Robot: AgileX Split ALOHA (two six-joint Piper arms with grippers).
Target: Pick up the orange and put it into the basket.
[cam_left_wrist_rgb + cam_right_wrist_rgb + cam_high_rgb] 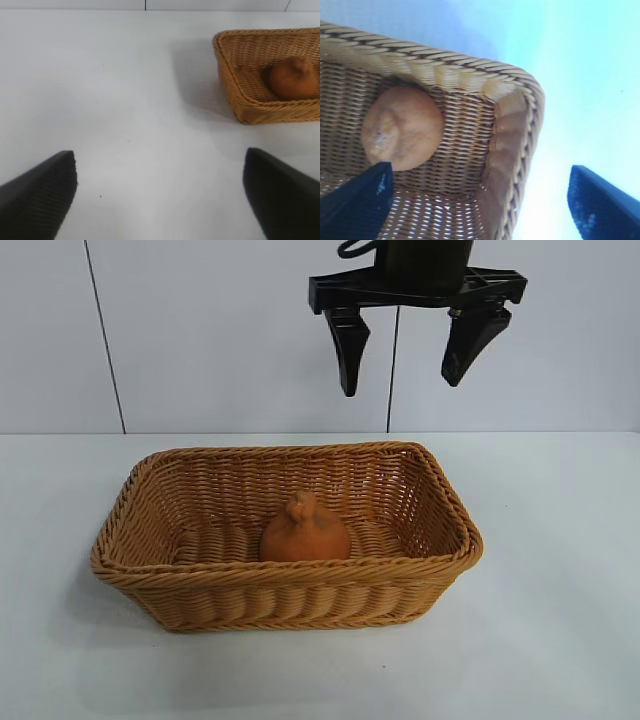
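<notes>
- Dull-orange, rough-skinned, dome-shaped orange (305, 532) with a knobby bump on top is what I see sitting on the woven floor of the large rectangular tan wicker basket (290, 590), flat base down and upright.
- From my exterior view the orange lies roughly at the middle of the basket's length, close to the long wall nearer the camera, whose braided rim hides its lowest part.
- On the right wrist camera I look down on the orange (402, 127) from above; it lies close to one long wall and well short of the basket's rounded corner (520, 90).
- Nothing is touching the orange; it lies free in the basket.
- Above it I have the right hand (408, 365), black, hanging in the air well over the basket's far rim, pointing mostly downward.
- Its two fingers stand wide apart with nothing between them; the gap shows only the pale wall behind.
- On the left wrist camera I see the left hand (160, 195) off to one side, high over the bare white bench (125, 100) and well apart from the basket (265, 107).
- That hand's two dark ribbed fingertips (42, 192) also stand wide, holding nothing, with the orange (292, 76) visible far off inside the basket.
- White bench surface surrounds the basket on every side.
</notes>
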